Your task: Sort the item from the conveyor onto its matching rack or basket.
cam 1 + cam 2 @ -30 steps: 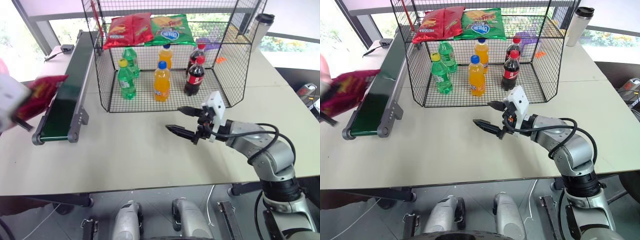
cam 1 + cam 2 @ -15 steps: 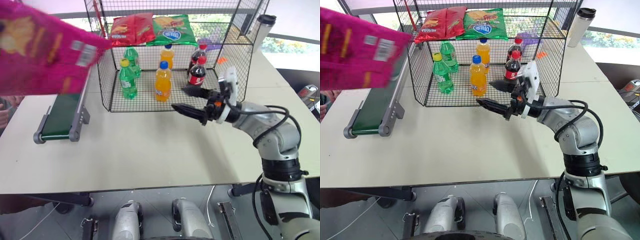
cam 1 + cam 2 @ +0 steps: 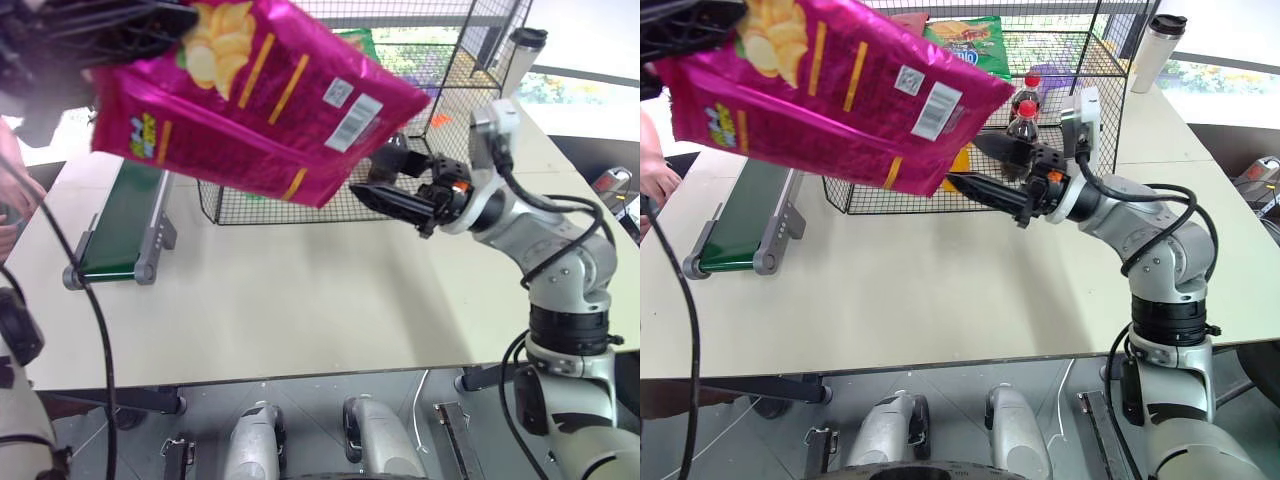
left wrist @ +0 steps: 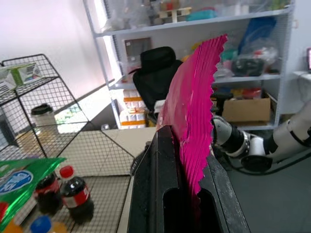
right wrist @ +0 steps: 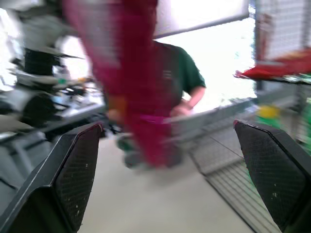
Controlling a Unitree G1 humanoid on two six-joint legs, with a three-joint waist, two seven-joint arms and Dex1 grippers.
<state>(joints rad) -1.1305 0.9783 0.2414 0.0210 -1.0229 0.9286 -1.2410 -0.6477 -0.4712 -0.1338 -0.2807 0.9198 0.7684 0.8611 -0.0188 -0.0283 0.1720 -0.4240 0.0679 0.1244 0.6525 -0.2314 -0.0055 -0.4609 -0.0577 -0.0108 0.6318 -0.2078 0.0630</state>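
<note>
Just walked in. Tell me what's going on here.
The robot's left claw is shut on the edge of a magenta chip bag, holding it in the air in front of the black wire cage. The right claw is wide open and empty, pointing toward the bag's lower corner. The green conveyor sits at the left, with a person's hand beside it.

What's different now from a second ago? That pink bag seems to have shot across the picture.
The left gripper, jaws shut on the pink chip bag, has swung it up from beside the conveyor and across, in front of the wire cage. The right gripper, jaws wide open, has risen toward the bag's lower edge. The conveyor, cage and bottles stayed put.
</note>
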